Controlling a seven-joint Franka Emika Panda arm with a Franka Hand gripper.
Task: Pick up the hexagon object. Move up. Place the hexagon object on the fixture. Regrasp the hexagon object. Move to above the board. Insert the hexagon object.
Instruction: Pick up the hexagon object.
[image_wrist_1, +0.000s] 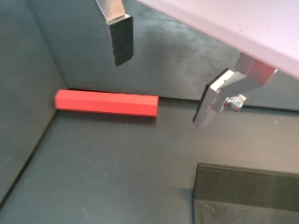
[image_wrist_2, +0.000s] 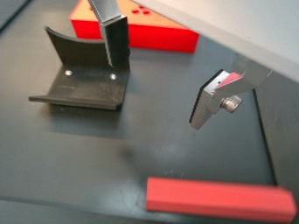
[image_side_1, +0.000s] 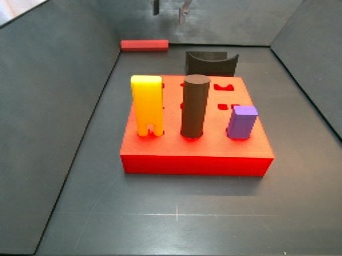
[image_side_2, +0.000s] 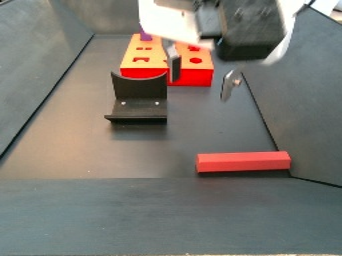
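Red hexagon object (image_side_2: 243, 161) lies flat on the floor, not yet picked up.
Above it hangs the gripper (image_wrist_1: 163, 74), fingers spread and holding nothing, so every step looks still ahead. Beyond stands the fixture (image_side_2: 138, 97), with the board (image_side_1: 197, 147) and its pegs farther on; the end wall runs close along the bar, and one side wall (image_wrist_1: 24, 105) runs near its end.

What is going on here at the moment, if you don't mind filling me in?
A Franka arm is at the start of a peg job. Its gripper hangs above the floor with the jaws open and empty. The hexagon object, a slim red bar, lies flat on the floor, not yet picked up. The fixture stands between it and the board, which carries a yellow peg, a brown cylinder and a purple peg.
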